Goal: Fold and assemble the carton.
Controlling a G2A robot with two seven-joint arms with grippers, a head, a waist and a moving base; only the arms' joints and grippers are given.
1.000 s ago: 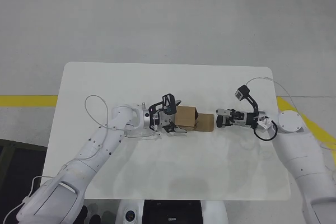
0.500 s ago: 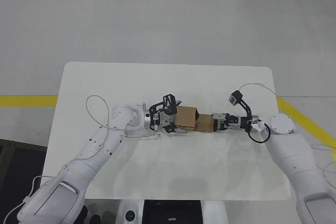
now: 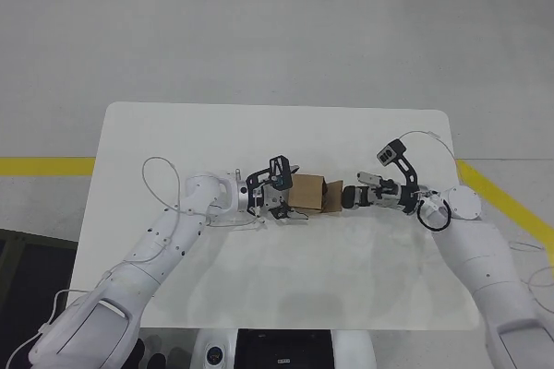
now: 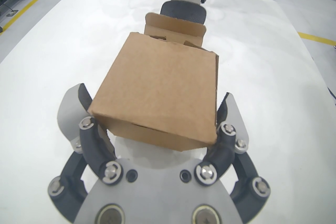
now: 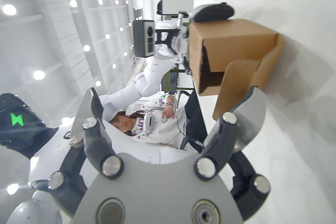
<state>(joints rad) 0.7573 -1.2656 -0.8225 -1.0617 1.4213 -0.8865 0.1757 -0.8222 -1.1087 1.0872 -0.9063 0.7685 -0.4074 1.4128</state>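
Note:
A brown carton (image 3: pixel 309 194) lies on its side at the middle of the white table (image 3: pixel 166 138). My left gripper (image 4: pixel 153 101) is open around the carton's closed end (image 4: pixel 157 88), one finger at each lower corner. The far end is open, with a rounded flap (image 4: pixel 174 28) standing up. My right gripper (image 3: pixel 349 196) is at that end, open. In the right wrist view, one finger (image 5: pixel 252 104) of the right gripper (image 5: pixel 172 104) rests against the outside of the flap (image 5: pixel 236 80), and the other finger is out in free air. The carton's inside (image 5: pixel 207 72) is dark and hollow.
The table has free room on all sides of the carton. A yellow floor line (image 3: pixel 37 166) runs past the table's left edge. Cables (image 3: pixel 157 171) loop off both arms above the table.
My right gripper has moved in to the carton's open end and turned at the wrist. The flap, flat on the table before, now stands up. The left gripper has kept its place.

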